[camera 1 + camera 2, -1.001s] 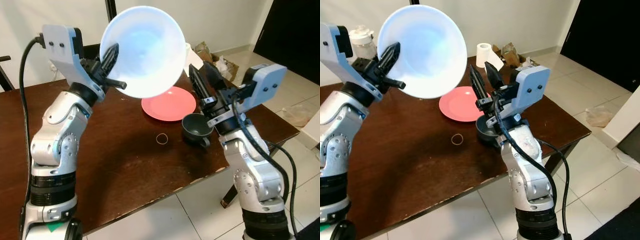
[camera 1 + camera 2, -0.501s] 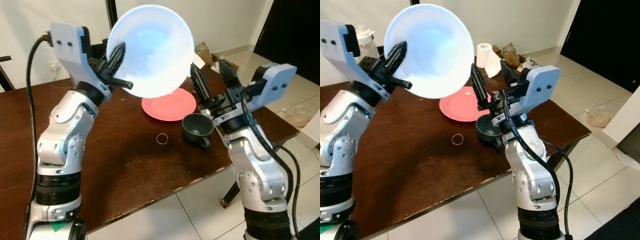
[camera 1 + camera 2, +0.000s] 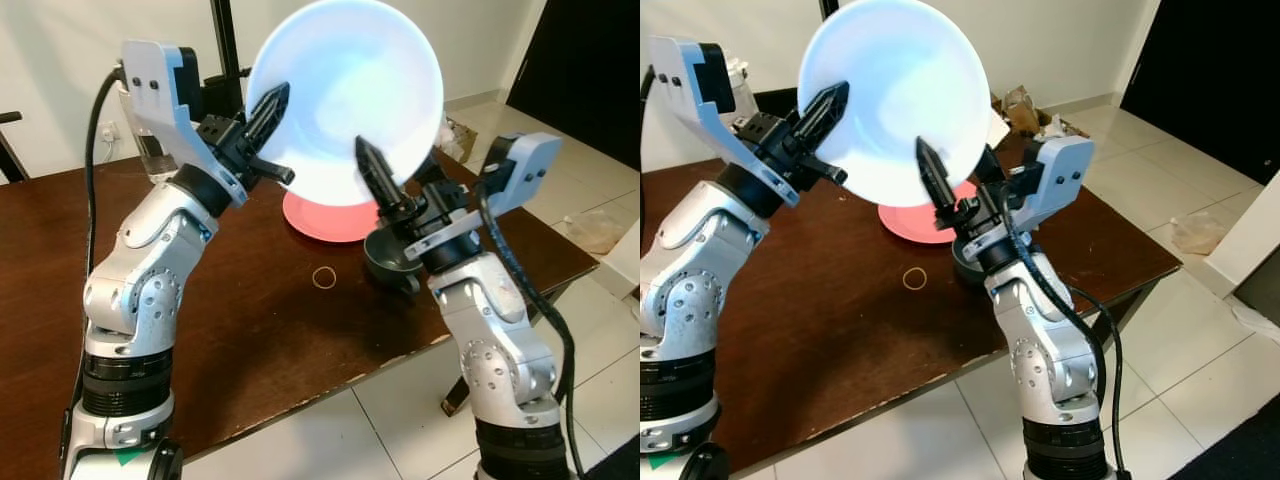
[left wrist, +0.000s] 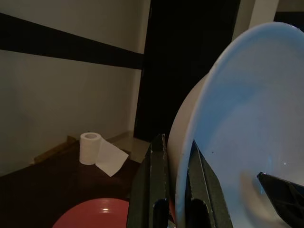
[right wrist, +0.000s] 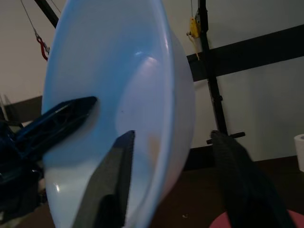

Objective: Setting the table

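Note:
A large white bowl (image 3: 345, 100) is held up on edge above the dark wooden table (image 3: 250, 330). My left gripper (image 3: 283, 135) is shut on the bowl's left rim; in the left wrist view the rim runs between its fingers (image 4: 156, 190). My right gripper (image 5: 172, 137) is open and straddles the bowl's lower right rim, with one finger (image 3: 375, 175) inside the bowl and the other behind it. Below the bowl lie a pink plate (image 3: 330, 222), a dark cup (image 3: 392, 258) beside the plate, and a small ring (image 3: 323, 277).
A toilet paper roll (image 4: 90, 148) stands at the table's far side. A glass jar (image 3: 145, 150) stands at the back left behind my left arm. Cardboard boxes (image 3: 1025, 105) lie on the tiled floor beyond the table. The table's front edge is near my body.
My left arm has carried the bowl to the right, over the plate. My right gripper has turned a little and now has one finger inside the bowl.

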Controlling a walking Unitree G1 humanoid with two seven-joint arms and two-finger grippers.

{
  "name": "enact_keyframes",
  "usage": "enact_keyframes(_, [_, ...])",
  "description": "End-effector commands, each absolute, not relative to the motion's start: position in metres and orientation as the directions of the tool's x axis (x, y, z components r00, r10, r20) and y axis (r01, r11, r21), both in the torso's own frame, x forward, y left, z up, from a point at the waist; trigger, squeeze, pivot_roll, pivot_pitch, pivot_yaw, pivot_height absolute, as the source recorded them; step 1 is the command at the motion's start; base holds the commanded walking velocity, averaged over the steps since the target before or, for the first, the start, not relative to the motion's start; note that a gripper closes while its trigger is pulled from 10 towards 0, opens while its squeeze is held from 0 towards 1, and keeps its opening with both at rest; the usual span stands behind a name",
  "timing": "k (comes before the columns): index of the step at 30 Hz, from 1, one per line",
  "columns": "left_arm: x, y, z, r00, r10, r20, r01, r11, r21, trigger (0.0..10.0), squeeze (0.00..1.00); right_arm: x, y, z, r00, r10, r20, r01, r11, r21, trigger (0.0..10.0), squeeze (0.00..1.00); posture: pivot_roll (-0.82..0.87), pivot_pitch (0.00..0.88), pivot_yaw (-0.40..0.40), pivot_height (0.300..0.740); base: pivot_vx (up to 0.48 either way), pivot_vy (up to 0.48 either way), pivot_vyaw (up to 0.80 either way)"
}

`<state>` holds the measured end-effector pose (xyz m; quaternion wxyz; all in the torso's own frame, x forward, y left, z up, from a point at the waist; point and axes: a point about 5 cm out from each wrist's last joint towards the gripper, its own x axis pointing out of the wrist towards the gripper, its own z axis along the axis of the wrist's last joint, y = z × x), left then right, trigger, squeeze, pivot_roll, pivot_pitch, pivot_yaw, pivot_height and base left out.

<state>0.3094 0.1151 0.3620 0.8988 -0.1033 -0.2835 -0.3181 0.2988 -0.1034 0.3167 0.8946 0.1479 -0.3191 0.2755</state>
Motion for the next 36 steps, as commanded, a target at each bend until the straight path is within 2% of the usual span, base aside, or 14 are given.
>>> enact_keyframes(1, [0.302, 0.113, 0.366, 0.594, -0.539, 0.597, 0.663, 0.749, 0.015, 10.0, 0.00, 0.303, -0.110, 0.314, 0.674, 0.365, 0.642, -0.570, 0.810, 0.138, 1.0, 0.00, 0.03, 0.127, 0.112, 0.740, 0.000, 0.000, 0.00])
enact_keyframes(2, [0.301, 0.113, 0.366, 0.587, -0.549, 0.595, 0.666, 0.746, 0.032, 10.0, 0.00, 0.303, -0.111, 0.315, 0.677, 0.356, 0.645, -0.572, 0.805, 0.156, 0.0, 0.00, 0.03, 0.127, 0.110, 0.740, 0.000, 0.000, 0.00])
enact_keyframes(12, [0.295, 0.110, 0.365, 0.555, -0.602, 0.575, 0.670, 0.733, 0.120, 10.0, 0.00, 0.304, -0.114, 0.315, 0.682, 0.344, 0.645, -0.585, 0.786, 0.199, 0.0, 0.00, 0.03, 0.123, 0.109, 0.740, 0.000, 0.000, 0.00])
enact_keyframes(20, [0.292, 0.106, 0.361, 0.550, -0.614, 0.566, 0.675, 0.726, 0.132, 10.0, 0.00, 0.305, -0.114, 0.311, 0.687, 0.353, 0.635, -0.579, 0.794, 0.185, 0.0, 0.00, 0.03, 0.116, 0.108, 0.740, 0.000, 0.000, 0.00])
enact_keyframes(22, [0.291, 0.105, 0.360, 0.547, -0.621, 0.561, 0.676, 0.723, 0.141, 10.0, 0.04, 0.305, -0.113, 0.311, 0.686, 0.355, 0.634, -0.580, 0.794, 0.182, 0.0, 0.00, 0.03, 0.113, 0.107, 0.740, 0.000, 0.000, 0.00])
enact_keyframes(23, [0.290, 0.104, 0.359, 0.541, -0.628, 0.559, 0.686, 0.714, 0.139, 10.0, 1.00, 0.305, -0.113, 0.311, 0.686, 0.358, 0.633, -0.581, 0.793, 0.181, 0.0, 0.00, 0.03, 0.113, 0.107, 0.740, 0.000, 0.000, 0.00])
enact_keyframes(31, [0.289, 0.102, 0.355, 0.529, -0.645, 0.552, 0.703, 0.697, 0.141, 10.0, 1.00, 0.305, -0.112, 0.308, 0.696, 0.356, 0.624, -0.571, 0.801, 0.180, 0.0, 0.00, 0.03, 0.109, 0.107, 0.740, 0.000, 0.000, 0.00])
enact_keyframes(32, [0.291, 0.105, 0.354, 0.565, -0.626, 0.538, 0.678, 0.724, 0.130, 10.0, 1.00, 0.305, -0.114, 0.306, 0.704, 0.346, 0.621, -0.558, 0.809, 0.182, 0.0, 0.00, 0.03, 0.111, 0.108, 0.740, 0.000, 0.000, 0.00])
enact_keyframes(34, [0.290, 0.108, 0.353, 0.569, -0.634, 0.524, 0.683, 0.719, 0.129, 10.0, 1.00, 0.306, -0.116, 0.305, 0.712, 0.335, 0.617, -0.544, 0.819, 0.182, 0.0, 0.00, 0.03, 0.115, 0.109, 0.740, 0.000, 0.000, 0.00])
enact_keyframes(35, [0.288, 0.111, 0.353, 0.567, -0.645, 0.513, 0.693, 0.710, 0.126, 10.0, 0.61, 0.306, -0.118, 0.304, 0.720, 0.323, 0.615, -0.530, 0.828, 0.186, 0.0, 0.00, 0.03, 0.116, 0.109, 0.740, 0.000, 0.000, 0.00])
enact_keyframes(36, [0.288, 0.111, 0.353, 0.567, -0.645, 0.513, 0.693, 0.710, 0.126, 10.0, 0.61, 0.306, -0.118, 0.304, 0.720, 0.323, 0.615, -0.530, 0.828, 0.186, 0.0, 0.00, 0.03, 0.116, 0.109, 0.740, 0.000, 0.000, 0.00])
